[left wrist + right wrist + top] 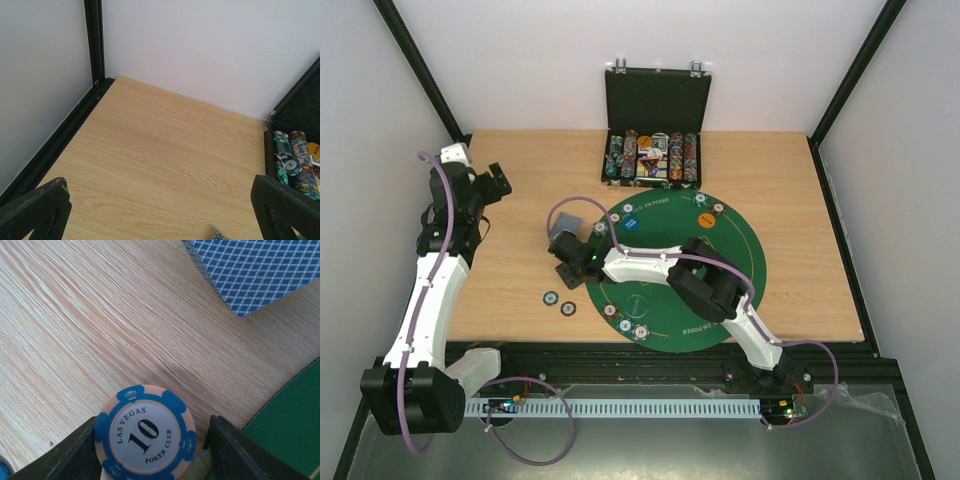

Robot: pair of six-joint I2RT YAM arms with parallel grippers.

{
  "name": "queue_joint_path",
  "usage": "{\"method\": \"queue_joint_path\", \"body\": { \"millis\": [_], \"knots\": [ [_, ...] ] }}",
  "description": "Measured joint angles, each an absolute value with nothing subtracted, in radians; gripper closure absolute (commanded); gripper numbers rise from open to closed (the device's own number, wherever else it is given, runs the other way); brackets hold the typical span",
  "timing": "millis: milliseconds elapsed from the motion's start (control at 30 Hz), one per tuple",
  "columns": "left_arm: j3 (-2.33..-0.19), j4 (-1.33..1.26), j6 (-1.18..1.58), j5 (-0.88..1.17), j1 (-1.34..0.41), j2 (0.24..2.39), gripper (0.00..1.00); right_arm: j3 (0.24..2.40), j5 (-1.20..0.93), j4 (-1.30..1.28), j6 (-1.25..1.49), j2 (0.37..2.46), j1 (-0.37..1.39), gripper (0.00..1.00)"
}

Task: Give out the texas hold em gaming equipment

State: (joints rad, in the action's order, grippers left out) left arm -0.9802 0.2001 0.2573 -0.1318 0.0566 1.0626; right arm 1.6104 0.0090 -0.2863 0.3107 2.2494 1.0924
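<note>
The table [520, 300] bears the green mat [720, 262], with the open case [655, 110] at its far edge. The left claw [498, 181] hangs wide and holds nothing near the far left corner. The right claw [153, 425], half wide, straddles a blue chip [145, 432] over the wood between mat and cards [568, 217], one finger touching it, the other apart.

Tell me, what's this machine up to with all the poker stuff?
The right arm reaches left past the green mat, its jaws either side of a blue-and-peach poker chip over the wooden table, a small gap showing on one side. A card deck lies just beyond. The left arm hangs aside, jaws wide open. Other chips sit around the mat's edge.
</note>
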Motion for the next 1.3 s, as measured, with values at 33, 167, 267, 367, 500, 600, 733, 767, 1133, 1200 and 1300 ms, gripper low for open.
{"method": "queue_joint_path", "body": {
  "millis": [33,167,267,367,500,600,733,767,1133,1200,1300],
  "knots": [
    [-0.98,0.2,0.257,-0.132,0.057,1.063,0.01,1.61,0.01,-0.285,0.311,2.249,1.092,0.5],
    [-0.98,0.2,0.257,-0.132,0.057,1.063,0.01,1.61,0.007,-0.281,0.313,2.249,1.092,0.59],
    [-0.98,0.2,0.257,-0.132,0.057,1.063,0.0,1.61,0.007,-0.281,0.315,2.25,1.092,0.66],
    [-0.98,0.2,0.257,-0.132,0.057,1.063,0.01,1.608,0.008,-0.28,0.316,2.249,1.092,0.7],
    [-0.98,0.2,0.257,-0.132,0.057,1.063,0.0,1.604,0.007,-0.278,0.316,2.244,1.092,0.71],
    [-0.98,0.2,0.257,-0.132,0.057,1.063,0.0,1.602,0.007,-0.284,0.319,2.238,1.092,0.7],
    [-0.98,0.2,0.257,-0.132,0.057,1.063,0.0,1.597,0.007,-0.31,0.327,2.225,1.092,0.7],
    [-0.98,0.2,0.257,-0.132,0.057,1.063,0.01,1.595,0.007,-0.316,0.329,2.22,1.092,0.7],
    [-0.98,0.2,0.257,-0.132,0.057,1.063,0.01,1.573,0.021,-0.361,0.369,2.164,1.09,0.7],
    [-0.98,0.2,0.258,-0.132,0.057,1.063,0.01,1.568,0.02,-0.361,0.372,2.162,1.087,0.69],
    [-0.98,0.2,0.257,-0.132,0.057,1.063,0.01,1.559,0.015,-0.362,0.375,2.162,1.086,0.64]
  ]
}}
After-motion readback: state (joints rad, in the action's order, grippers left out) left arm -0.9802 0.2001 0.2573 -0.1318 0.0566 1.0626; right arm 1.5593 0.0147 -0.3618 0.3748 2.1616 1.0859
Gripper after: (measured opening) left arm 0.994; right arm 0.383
